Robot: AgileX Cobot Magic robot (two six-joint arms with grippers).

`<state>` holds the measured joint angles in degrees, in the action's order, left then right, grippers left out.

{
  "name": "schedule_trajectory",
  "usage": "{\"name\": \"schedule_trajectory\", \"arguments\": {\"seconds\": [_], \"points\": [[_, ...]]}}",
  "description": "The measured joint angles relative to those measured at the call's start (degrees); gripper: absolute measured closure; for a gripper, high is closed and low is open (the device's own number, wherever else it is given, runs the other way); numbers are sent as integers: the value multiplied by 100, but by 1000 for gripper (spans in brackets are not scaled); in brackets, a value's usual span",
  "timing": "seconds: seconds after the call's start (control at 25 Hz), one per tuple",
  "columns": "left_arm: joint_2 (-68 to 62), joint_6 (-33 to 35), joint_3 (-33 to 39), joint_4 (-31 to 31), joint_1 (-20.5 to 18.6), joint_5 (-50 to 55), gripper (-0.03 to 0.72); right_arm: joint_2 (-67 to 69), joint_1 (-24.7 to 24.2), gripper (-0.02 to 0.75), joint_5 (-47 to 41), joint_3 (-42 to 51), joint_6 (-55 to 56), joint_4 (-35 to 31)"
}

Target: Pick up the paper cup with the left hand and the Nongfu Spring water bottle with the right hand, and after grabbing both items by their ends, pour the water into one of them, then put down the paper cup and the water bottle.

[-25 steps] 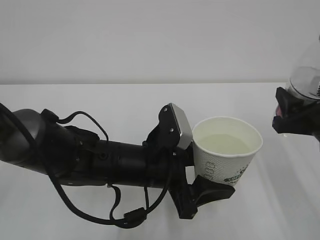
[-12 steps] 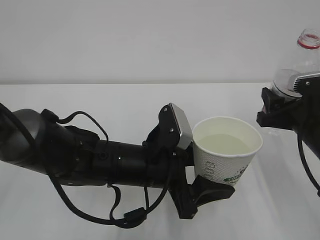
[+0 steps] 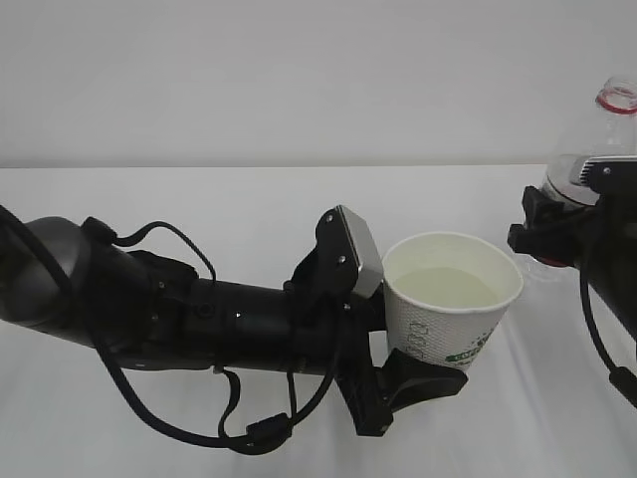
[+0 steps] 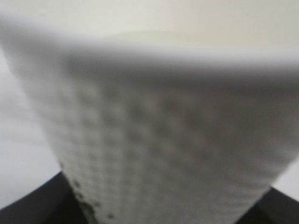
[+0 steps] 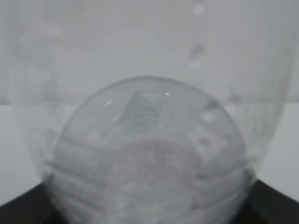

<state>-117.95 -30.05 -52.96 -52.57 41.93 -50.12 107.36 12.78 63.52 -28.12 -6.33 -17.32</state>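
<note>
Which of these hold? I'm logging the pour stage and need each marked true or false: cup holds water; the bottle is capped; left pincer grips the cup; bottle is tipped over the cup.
1. The paper cup holds water. True.
2. The water bottle is capped. False: its red-ringed mouth is open.
3. The left pincer grips the cup. True.
4. The bottle is tipped over the cup. False: the right pincer holds it neck-up, off to the side.

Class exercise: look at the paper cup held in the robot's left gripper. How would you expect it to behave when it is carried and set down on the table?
The paper cup holds water close to its rim, so tilting it would probably spill. Its thin paper wall likely dents under a tight squeeze from the left gripper. The narrow base beneath a wide, filled top may make it tip-prone.
</note>
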Motion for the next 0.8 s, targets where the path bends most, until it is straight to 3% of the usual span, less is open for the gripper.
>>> {"name": "schedule_trajectory", "arguments": {"seconds": [0.8], "points": [[0,0,0,0,0,5,176,563,0,244,25,-662,17,-237]]}}
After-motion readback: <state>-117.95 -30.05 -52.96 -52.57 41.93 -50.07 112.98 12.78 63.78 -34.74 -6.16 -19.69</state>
